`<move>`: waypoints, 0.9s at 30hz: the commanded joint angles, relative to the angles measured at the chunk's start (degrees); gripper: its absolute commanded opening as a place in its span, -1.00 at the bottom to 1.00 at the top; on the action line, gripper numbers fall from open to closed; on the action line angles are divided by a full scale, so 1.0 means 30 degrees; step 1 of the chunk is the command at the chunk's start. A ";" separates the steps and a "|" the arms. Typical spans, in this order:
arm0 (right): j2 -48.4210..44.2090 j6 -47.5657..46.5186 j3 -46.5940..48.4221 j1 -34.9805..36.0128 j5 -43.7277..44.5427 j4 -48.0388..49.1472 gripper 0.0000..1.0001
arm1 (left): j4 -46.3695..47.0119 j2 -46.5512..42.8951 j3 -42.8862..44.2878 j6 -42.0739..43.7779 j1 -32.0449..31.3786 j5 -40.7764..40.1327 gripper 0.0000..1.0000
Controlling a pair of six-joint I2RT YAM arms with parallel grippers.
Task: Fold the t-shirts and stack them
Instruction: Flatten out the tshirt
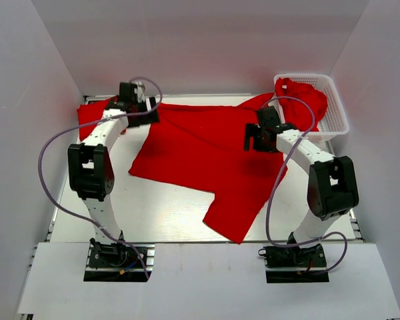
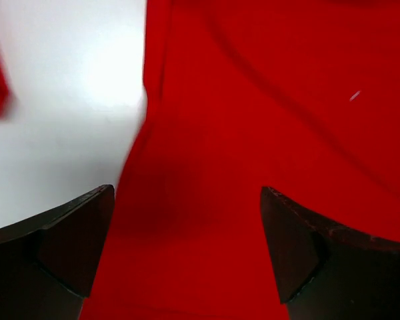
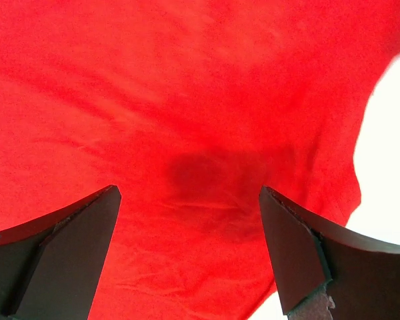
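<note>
A red t-shirt (image 1: 200,160) lies spread flat across the middle of the table (image 1: 153,213). The right gripper (image 3: 187,253) hovers over its right side, jaws apart and empty. The left gripper (image 2: 187,253) hangs wide open over the far left edge. Only the overhead view shows another shirt (image 1: 305,97) in the far-right basket (image 1: 337,119); red cloth (image 1: 90,117) lies far left.

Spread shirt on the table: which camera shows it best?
Top external: the whole outline of the shirt shows, lying spread on the table. The left wrist view shows just one edge of it against the table. The right wrist view shows only a wrinkled patch and a sliver of table.
</note>
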 commanded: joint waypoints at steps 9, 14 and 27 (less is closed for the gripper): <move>0.3147 0.2906 0.1569 -0.1420 0.0414 -0.0094 0.81 | 0.1212 -0.0744 -0.7768 -0.2398 -0.0257 0.2036 1.00; 0.4347 0.2553 0.1748 -0.1743 -0.0700 -0.0153 0.81 | 0.0073 -0.1944 -1.0727 -0.3424 -0.0257 0.0979 1.00; 0.3563 0.0388 0.1131 -0.1772 -0.1641 0.0346 0.81 | -0.0718 -0.6224 -1.3319 -0.5008 -0.0257 -0.0282 1.00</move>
